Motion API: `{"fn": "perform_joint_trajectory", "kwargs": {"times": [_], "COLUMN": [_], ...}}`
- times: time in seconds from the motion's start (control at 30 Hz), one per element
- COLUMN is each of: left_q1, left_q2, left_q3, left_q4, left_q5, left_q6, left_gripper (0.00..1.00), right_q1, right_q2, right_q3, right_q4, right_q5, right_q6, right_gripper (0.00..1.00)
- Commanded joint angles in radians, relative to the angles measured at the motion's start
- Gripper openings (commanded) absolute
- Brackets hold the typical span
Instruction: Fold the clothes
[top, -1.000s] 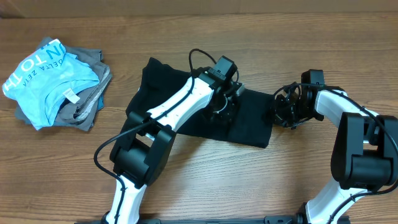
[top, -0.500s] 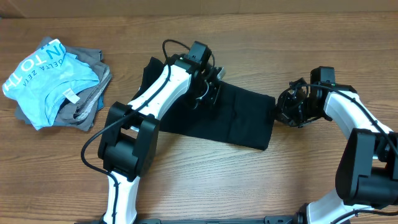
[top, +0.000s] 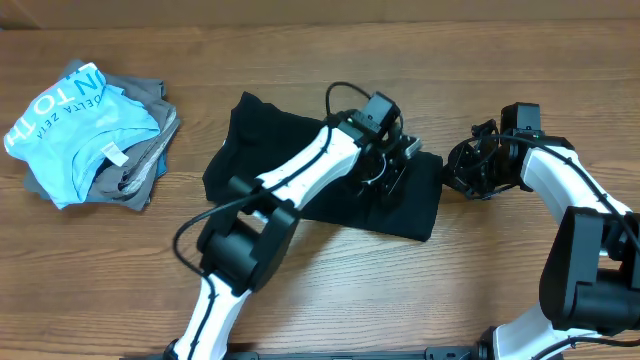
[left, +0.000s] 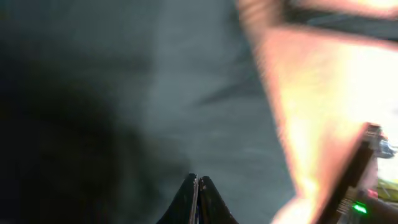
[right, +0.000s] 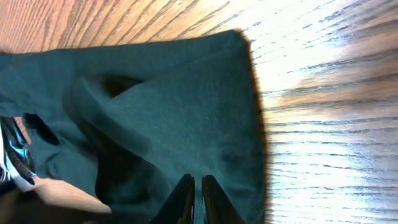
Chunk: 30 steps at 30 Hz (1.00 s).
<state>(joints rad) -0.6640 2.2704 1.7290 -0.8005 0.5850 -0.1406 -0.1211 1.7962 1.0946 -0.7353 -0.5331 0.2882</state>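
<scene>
Overhead, we see the black garment (top: 250, 140) spread flat across the middle of the counter (top: 400, 290). Its left end bunches into uneven corners and its right edge runs fairly straight. Bare wood lies open along the near side and the far side. The pile of clothes (top: 85, 130), a light blue shirt on grey ones, sits well apart at the far left corner. The left arm reaches across the garment and its left claw (top: 392, 172) hangs over the right half. The right claw (top: 468, 172) sits just beside the right edge, so those two are close together with little room between them. The left wrist view, which is blurred, adds that the left claw is clenched, tips touching, over dark cloth, with the cloth's edge and bright wood off to its right. We cannot tell whether it pinches any cloth. The right wrist view shows what the top view hides: a raised fold ridge running across the cloth near that corner. It also shows the right claw drawn nearly closed above the corner, a thin slit between its tips.
</scene>
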Motion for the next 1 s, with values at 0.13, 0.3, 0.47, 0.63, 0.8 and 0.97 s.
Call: {"fn": "perform_joint_trajectory", "kwargs": {"times": [0.13, 0.3, 0.47, 0.63, 0.8, 0.97], "left_q1": [0.032, 0.037, 0.037, 0.063, 0.130, 0.201], "left_q2": [0.097, 0.089, 0.089, 0.086, 0.082, 0.082], "left_q3": [0.008, 0.009, 0.011, 0.045, 0.098, 0.151], "left_q4": [-0.045, -0.044, -0.049, -0.121, -0.214, -0.297], "left_q5": [-0.124, -0.115, -0.087, -0.130, -0.204, -0.219], "left_q6": [-0.092, -0.092, -0.092, -0.064, -0.018, 0.007], "left_gripper": [0.04, 0.04, 0.04, 0.04, 0.04, 0.04], "right_q1": [0.038, 0.050, 0.049, 0.046, 0.046, 0.046], "right_q2": [-0.012, 0.001, 0.039, 0.076, 0.075, 0.068], "right_q3": [0.004, -0.048, -0.115, -0.148, -0.143, -0.113], "right_q4": [0.015, 0.078, 0.143, 0.155, 0.151, 0.116], "right_q5": [0.017, 0.017, 0.071, 0.154, 0.131, 0.041], "right_q6": [0.008, 0.023, 0.071, 0.121, 0.121, 0.062], "right_gripper": [0.09, 0.09, 0.10, 0.07, 0.07, 0.11]}}
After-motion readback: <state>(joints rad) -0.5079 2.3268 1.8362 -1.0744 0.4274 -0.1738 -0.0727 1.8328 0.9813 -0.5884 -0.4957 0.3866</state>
